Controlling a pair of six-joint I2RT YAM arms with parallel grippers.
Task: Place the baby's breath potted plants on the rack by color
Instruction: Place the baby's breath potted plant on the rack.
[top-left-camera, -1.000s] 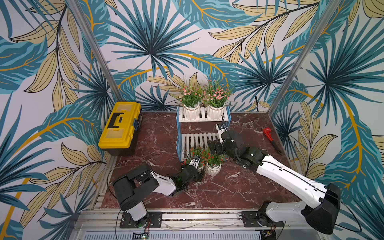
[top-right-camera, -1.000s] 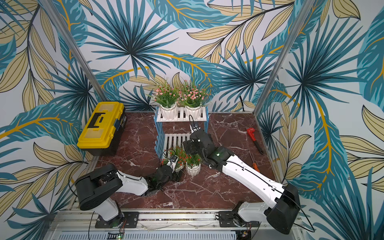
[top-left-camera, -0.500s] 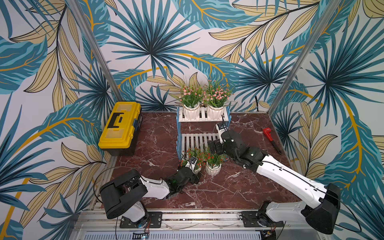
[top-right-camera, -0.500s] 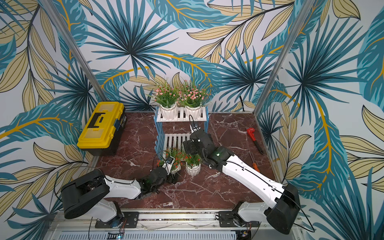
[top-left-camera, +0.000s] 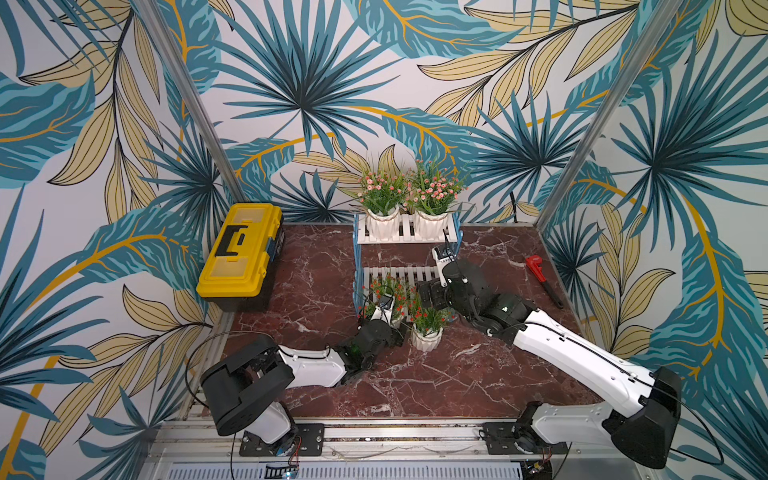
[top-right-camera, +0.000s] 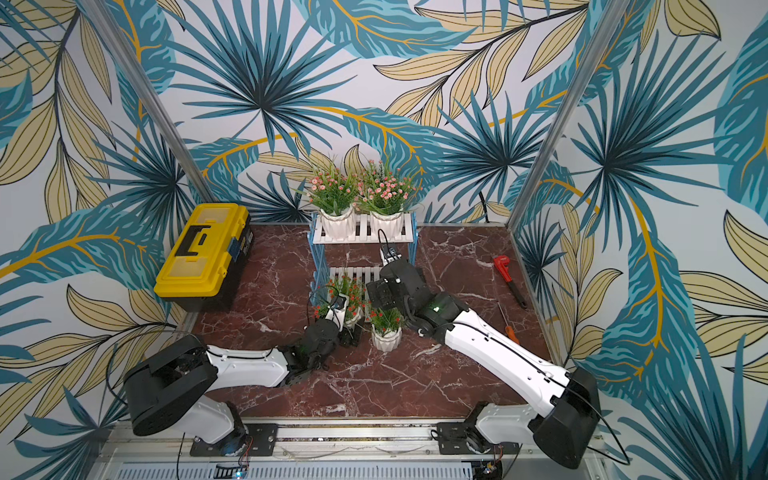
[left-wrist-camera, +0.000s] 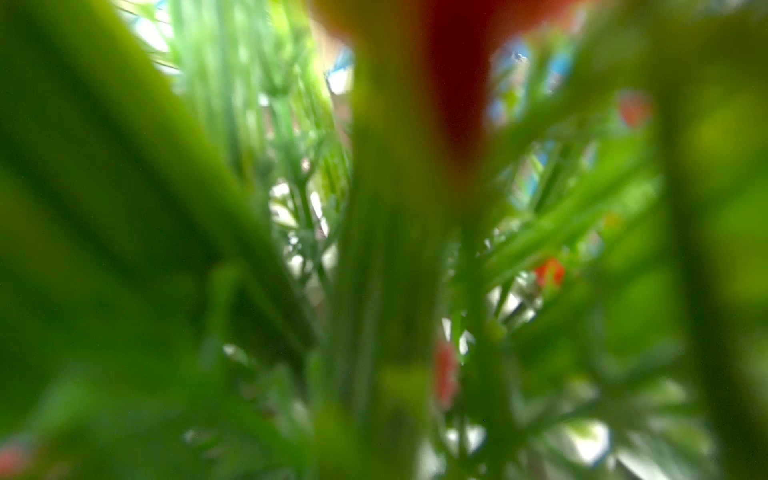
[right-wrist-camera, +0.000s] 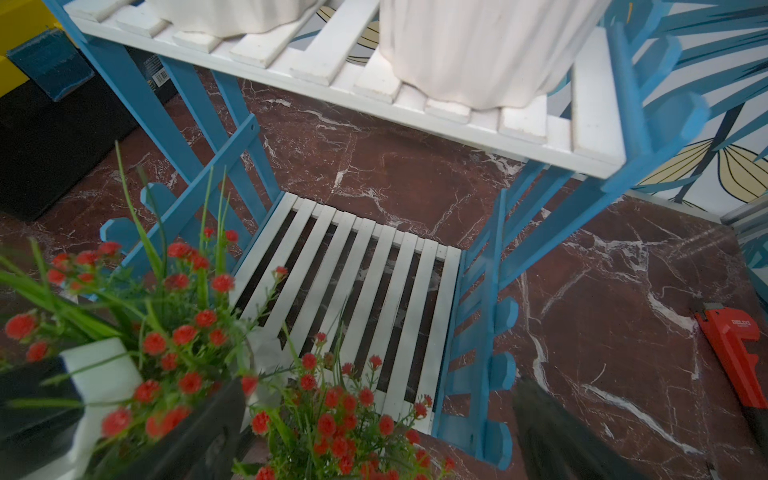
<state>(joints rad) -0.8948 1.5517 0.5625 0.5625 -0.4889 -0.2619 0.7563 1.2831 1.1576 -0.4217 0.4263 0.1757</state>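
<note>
Two pink baby's breath potted plants (top-left-camera: 382, 193) (top-left-camera: 436, 189) stand side by side on the upper tier of the rack (top-left-camera: 405, 237). One red plant (top-left-camera: 384, 289) sits at the front left edge of the lower tier (right-wrist-camera: 374, 282). My left gripper (top-left-camera: 392, 328) is under its foliage, shut on its white pot (top-right-camera: 354, 318). Blurred green stems fill the left wrist view. The other red plant (top-left-camera: 426, 328) stands on the table just in front of the rack. My right gripper (right-wrist-camera: 378, 386) hangs open above and behind that plant's flowers (right-wrist-camera: 332, 424), its fingers (right-wrist-camera: 199, 436) wide apart.
A yellow toolbox (top-left-camera: 241, 253) lies left of the rack. A red pipe wrench (top-left-camera: 538, 270) lies by the right wall, and an orange-handled screwdriver (top-right-camera: 509, 328) lies beside my right arm. Patterned walls close in the back and sides.
My left gripper has pushed forward toward the rack, and the red plant has moved with it to the lower tier's front edge. The right arm has stayed still.
</note>
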